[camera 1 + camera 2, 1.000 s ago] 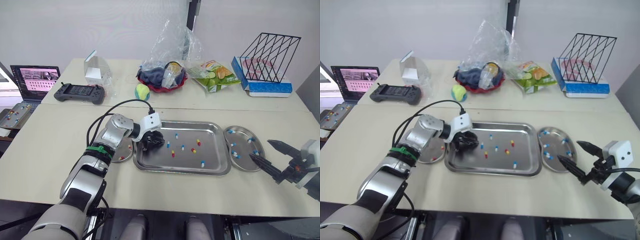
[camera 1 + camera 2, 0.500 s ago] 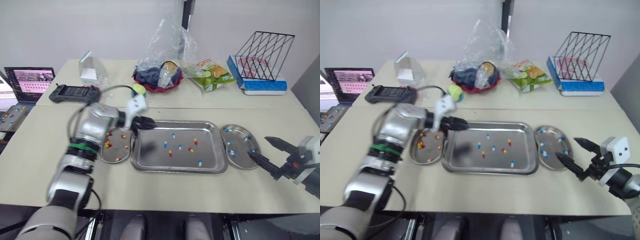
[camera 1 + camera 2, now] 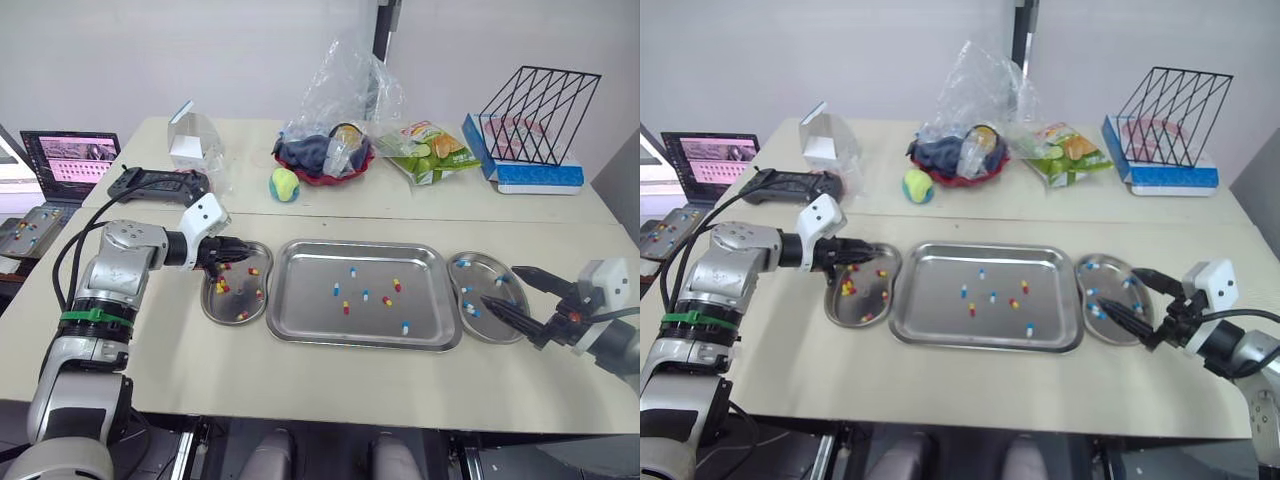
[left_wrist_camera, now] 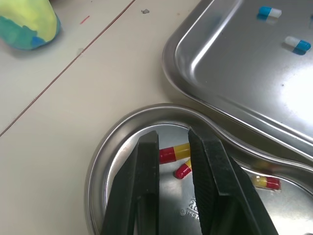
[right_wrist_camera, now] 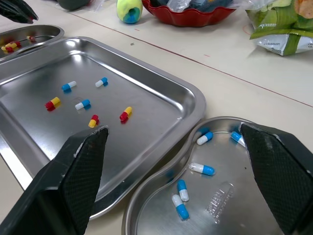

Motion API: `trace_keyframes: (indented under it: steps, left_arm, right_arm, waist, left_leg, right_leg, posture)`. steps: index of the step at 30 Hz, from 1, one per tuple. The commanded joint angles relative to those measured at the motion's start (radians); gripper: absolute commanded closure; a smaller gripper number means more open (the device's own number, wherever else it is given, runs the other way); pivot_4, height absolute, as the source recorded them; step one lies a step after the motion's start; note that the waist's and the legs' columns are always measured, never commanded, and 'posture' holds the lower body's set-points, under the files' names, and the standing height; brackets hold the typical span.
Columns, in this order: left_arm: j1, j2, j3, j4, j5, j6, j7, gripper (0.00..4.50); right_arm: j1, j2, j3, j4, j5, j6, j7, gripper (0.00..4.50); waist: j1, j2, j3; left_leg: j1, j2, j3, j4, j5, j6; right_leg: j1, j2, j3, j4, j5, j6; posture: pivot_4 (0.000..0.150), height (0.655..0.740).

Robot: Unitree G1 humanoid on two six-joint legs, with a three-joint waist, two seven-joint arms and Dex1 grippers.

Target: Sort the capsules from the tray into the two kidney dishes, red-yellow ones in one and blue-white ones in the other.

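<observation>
1. Left hand (image 3: 230, 262): closed narrowly on one red-yellow capsule (image 4: 173, 152), apparently end to end. It is low over the left kidney dish (image 3: 213, 310), just inside the rim.
2. Right hand (image 3: 500, 284): spread wide, empty, over the right kidney dish (image 3: 490, 328), which holds blue-white capsules (image 3: 470, 310).
3. Risk: let go this near the rim, the capsule may roll or bounce onto the counter (image 3: 150, 350).
4. Capsule: small, glossy, round-ended, half red and half yellow. Mixed ones lie loose in the tray (image 3: 310, 300).
</observation>
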Motion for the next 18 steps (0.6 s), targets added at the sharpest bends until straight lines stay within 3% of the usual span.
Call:
trace_keyframes:
  steps: [1, 2, 4, 13, 18]
  left_arm:
    - [0.026, 0.012, -0.006, 0.013, 0.012, -0.026, 0.003, 4.10]
    - [0.032, 0.017, -0.009, 0.016, 0.014, -0.035, 0.002, 4.10]
    - [0.029, 0.021, -0.008, 0.027, 0.017, -0.043, 0.009, 3.06]
    - [-0.016, 0.037, 0.071, 0.037, -0.061, -0.021, -0.008, 0.12]
    - [-0.024, 0.055, 0.116, 0.031, -0.102, -0.009, -0.023, 0.02]
  right_arm:
    - [-0.008, -0.023, -0.017, -0.009, 0.002, -0.010, 0.009, 0.00]
    - [-0.006, -0.024, -0.020, -0.010, 0.002, -0.010, 0.011, 0.00]
    - [0.001, -0.025, -0.024, -0.012, 0.002, -0.011, 0.012, 0.00]
    - [0.003, -0.024, -0.024, -0.008, 0.003, -0.012, 0.011, 0.00]
    - [0.001, -0.030, -0.031, 0.001, 0.004, -0.014, 0.018, 0.00]
  waist:
    - [-0.003, 0.000, 0.000]
    - [-0.003, 0.000, 0.000]
    - [-0.002, 0.000, 0.000]
    - [0.000, 0.000, 0.000]
    - [-0.002, 0.000, 0.000]
  left_leg:
    - [0.000, 0.000, 0.000, 0.000, 0.000, 0.000]
    - [0.000, 0.000, 0.000, 0.000, 0.000, 0.000]
    - [0.000, 0.000, 0.000, 0.000, 0.000, 0.000]
    - [0.000, 0.000, 0.000, 0.000, 0.000, 0.000]
    - [0.000, 0.000, 0.000, 0.000, 0.000, 0.000]
  right_leg:
    - [0.000, 0.000, 0.000, 0.000, 0.000, 0.000]
    - [0.000, 0.000, 0.000, 0.000, 0.000, 0.000]
    - [0.000, 0.000, 0.000, 0.000, 0.000, 0.000]
    - [0.000, 0.000, 0.000, 0.000, 0.000, 0.000]
    - [0.000, 0.000, 0.000, 0.000, 0.000, 0.000]
  posture:
    - [0.150, 0.7391]
    - [0.150, 0.7391]
    - [0.150, 0.7391]
    - [0.150, 0.7391]
    - [0.150, 0.7391]
